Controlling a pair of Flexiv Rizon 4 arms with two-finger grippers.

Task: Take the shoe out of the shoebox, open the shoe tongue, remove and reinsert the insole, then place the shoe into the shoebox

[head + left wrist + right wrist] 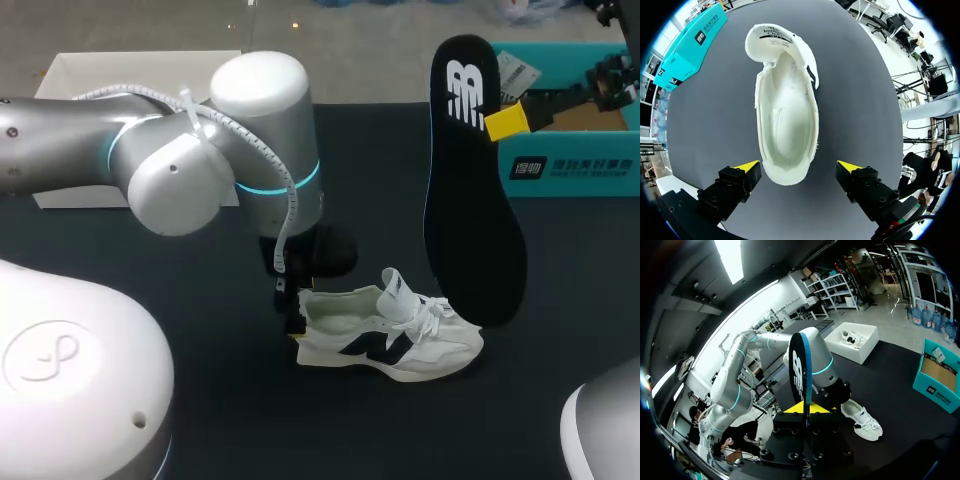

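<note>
My left pincer (798, 169) stands open over the white shoe (787, 115) on the black table (865, 100); its heel lies between my fingers and touches neither; the tongue is pulled up at the far end, ahead of the pincer; my right pincer (805, 409) is clamped on the black insole (801, 367), held upright in the air; the teal shoebox (937, 375) sits ahead, off to one side.

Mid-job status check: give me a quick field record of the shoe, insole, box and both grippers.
shoe: on the table, outside the shoebox, tongue pulled open
insole: out of the shoe, held upright in the air
left gripper: open, either side of the heel, not touching
right gripper: shut on insole
</note>
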